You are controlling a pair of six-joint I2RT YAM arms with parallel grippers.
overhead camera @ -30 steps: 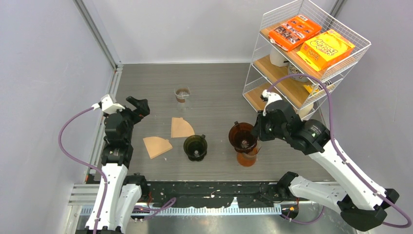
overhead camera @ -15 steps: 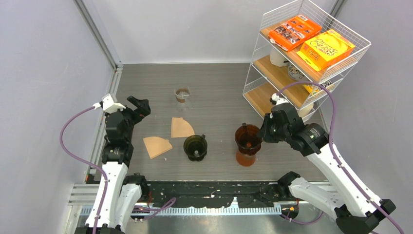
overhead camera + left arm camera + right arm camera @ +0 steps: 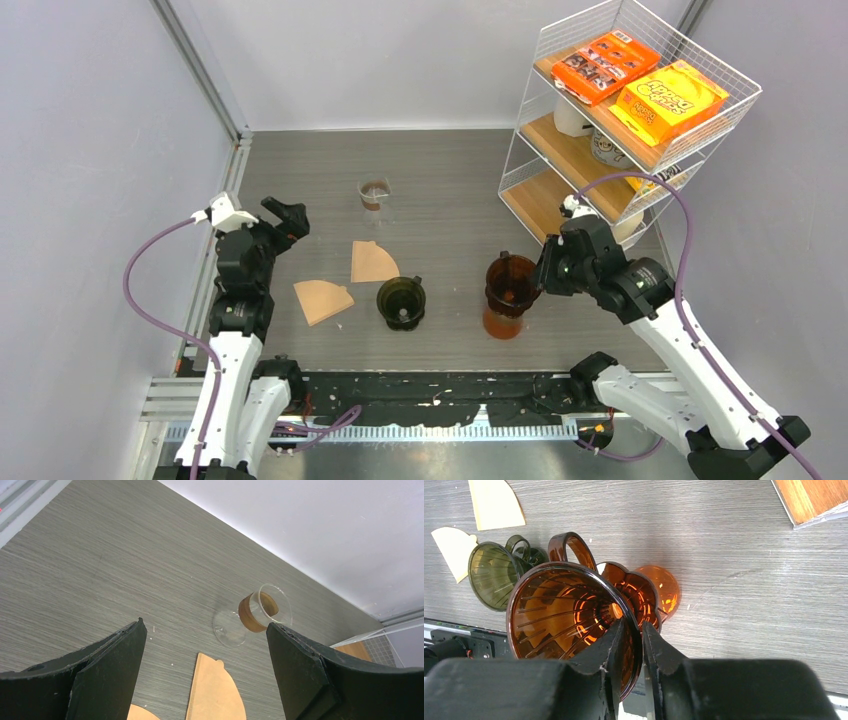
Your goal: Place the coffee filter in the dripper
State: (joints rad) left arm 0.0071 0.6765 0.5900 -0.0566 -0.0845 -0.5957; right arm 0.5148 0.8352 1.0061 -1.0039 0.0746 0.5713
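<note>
Lettering on yellow box (image 3: 667, 100) illegible.

Near filter (image 3: 322, 300) left of middle dripper (image 3: 401, 300), far filter (image 3: 372, 262) behind, glass (image 3: 374, 192) further back, second dripper (image 3: 510, 285) right, apparently raised

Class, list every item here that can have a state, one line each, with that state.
orange dripper: no filter inside.
right gripper: opening at the orange dripper's rim.
left gripper: open, holding nothing.
green dripper: upright, no filter inside.
far coffee filter: flat on the table.
near coffee filter: flat on the table.
glass beaker: upright, empty.
</note>
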